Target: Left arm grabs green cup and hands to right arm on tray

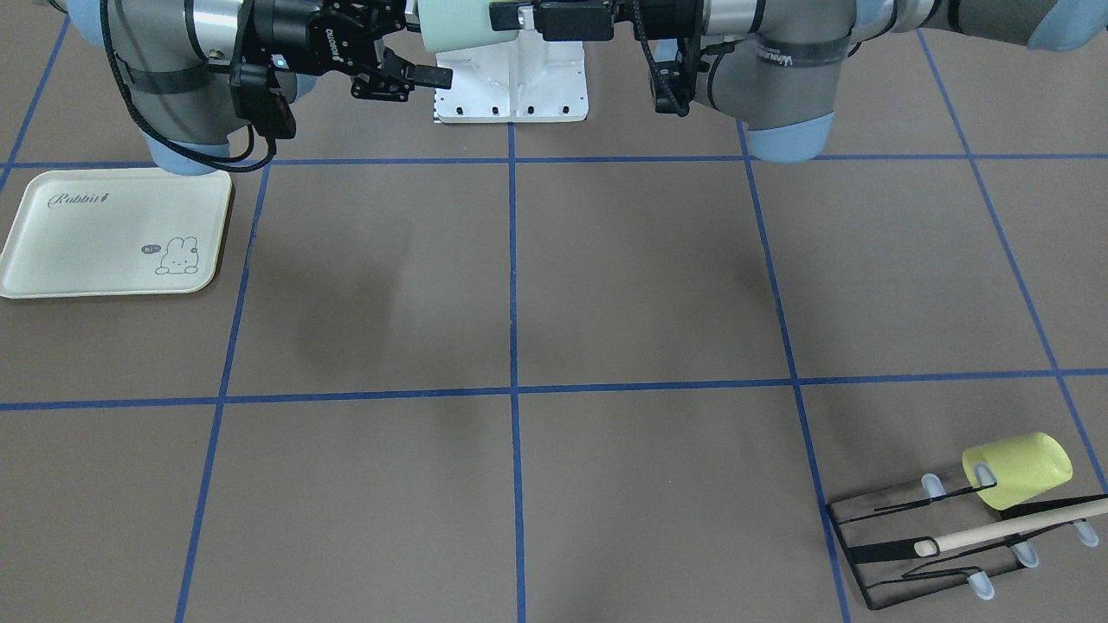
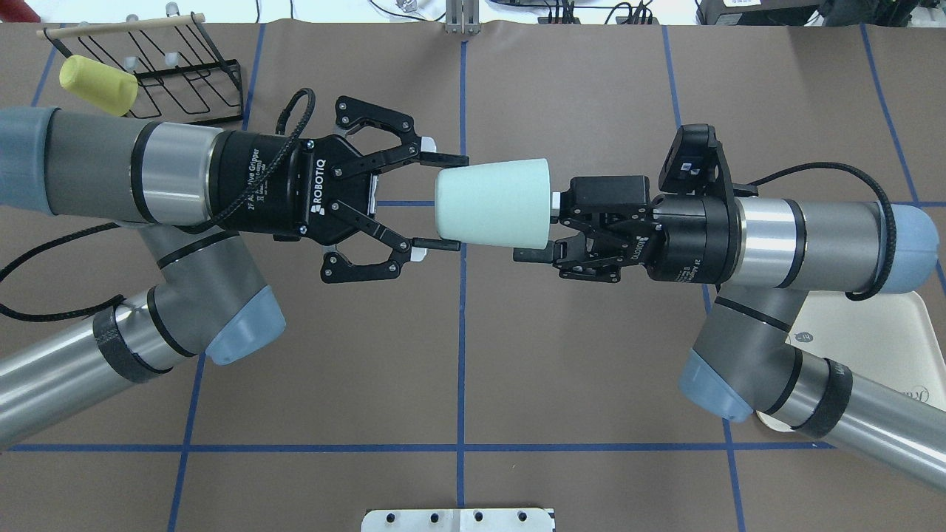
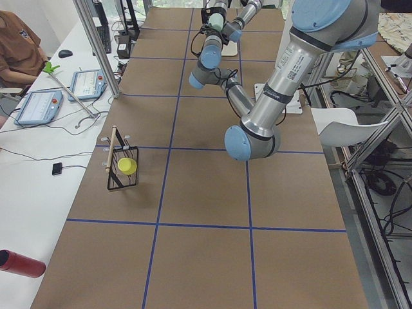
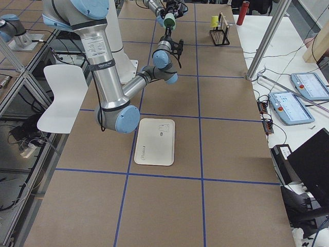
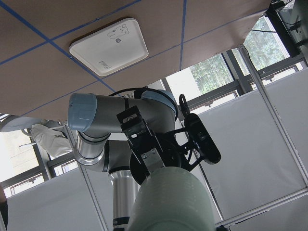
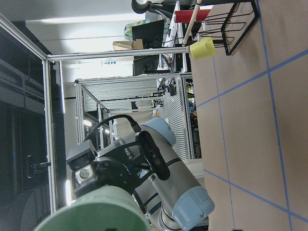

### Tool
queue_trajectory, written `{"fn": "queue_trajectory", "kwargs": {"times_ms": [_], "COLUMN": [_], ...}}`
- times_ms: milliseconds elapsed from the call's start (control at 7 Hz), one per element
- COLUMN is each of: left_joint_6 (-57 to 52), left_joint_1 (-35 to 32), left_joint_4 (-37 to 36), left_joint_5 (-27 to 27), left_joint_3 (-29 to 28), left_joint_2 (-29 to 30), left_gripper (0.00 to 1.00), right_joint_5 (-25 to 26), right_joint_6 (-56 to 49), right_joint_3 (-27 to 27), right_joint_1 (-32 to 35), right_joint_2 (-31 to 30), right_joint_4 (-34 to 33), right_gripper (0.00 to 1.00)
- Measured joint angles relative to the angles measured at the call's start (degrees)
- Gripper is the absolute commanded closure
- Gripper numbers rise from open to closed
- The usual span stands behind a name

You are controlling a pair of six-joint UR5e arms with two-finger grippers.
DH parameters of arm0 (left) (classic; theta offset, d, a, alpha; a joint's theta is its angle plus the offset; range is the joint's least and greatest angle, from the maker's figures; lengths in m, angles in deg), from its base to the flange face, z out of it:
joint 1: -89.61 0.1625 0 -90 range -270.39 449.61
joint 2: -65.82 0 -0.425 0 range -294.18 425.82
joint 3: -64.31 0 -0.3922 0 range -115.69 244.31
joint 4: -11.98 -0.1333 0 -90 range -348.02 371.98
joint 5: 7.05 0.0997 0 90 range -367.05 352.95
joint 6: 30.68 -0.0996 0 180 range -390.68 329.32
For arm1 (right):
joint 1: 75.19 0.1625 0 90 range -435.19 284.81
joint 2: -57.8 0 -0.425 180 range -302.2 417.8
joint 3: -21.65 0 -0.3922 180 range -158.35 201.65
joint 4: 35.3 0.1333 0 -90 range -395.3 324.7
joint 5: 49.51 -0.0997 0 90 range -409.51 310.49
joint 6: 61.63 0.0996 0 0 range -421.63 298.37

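Observation:
The green cup (image 2: 495,203) lies level in the air between the two arms, above the table's middle. It also shows in the front view (image 1: 454,26). My right gripper (image 2: 539,225) is closing on its wide rim end, with one finger (image 1: 428,78) under the cup. My left gripper (image 2: 460,201) is closed on the cup. Its fingers (image 2: 443,159) stand on either side of the cup's narrow base, pressed against it. The tray (image 1: 52,260) lies empty on the table on my right side, partly under the right arm in the overhead view (image 2: 887,325).
A pale yellow cup (image 2: 100,85) hangs on a black wire rack (image 2: 185,74) with a wooden rod at the far left corner. A white base plate (image 1: 511,86) sits between the arms' bases. Blue tape lines grid the brown table.

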Motion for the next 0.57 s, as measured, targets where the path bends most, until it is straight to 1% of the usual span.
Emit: {"fn": "queue_trajectory", "kwargs": {"times_ms": [429, 571], "left_joint_6": [-0.3, -0.3], "left_joint_1": [0.7, 1.1], "left_joint_4": [0.0, -0.1], "left_joint_5": [0.2, 0.6], "left_joint_3": [-0.4, -0.5], "left_joint_2": [0.3, 0.4], "left_gripper": [1.0, 1.0], "right_joint_5": [0.1, 0.1], "right_joint_6": [0.1, 0.1], "right_joint_3": [0.0, 0.0], "right_joint_1": [-0.1, -0.2], "right_joint_2": [0.0, -0.1], "right_joint_4": [2.1, 2.5], "right_gripper": [0.82, 0.98]}}
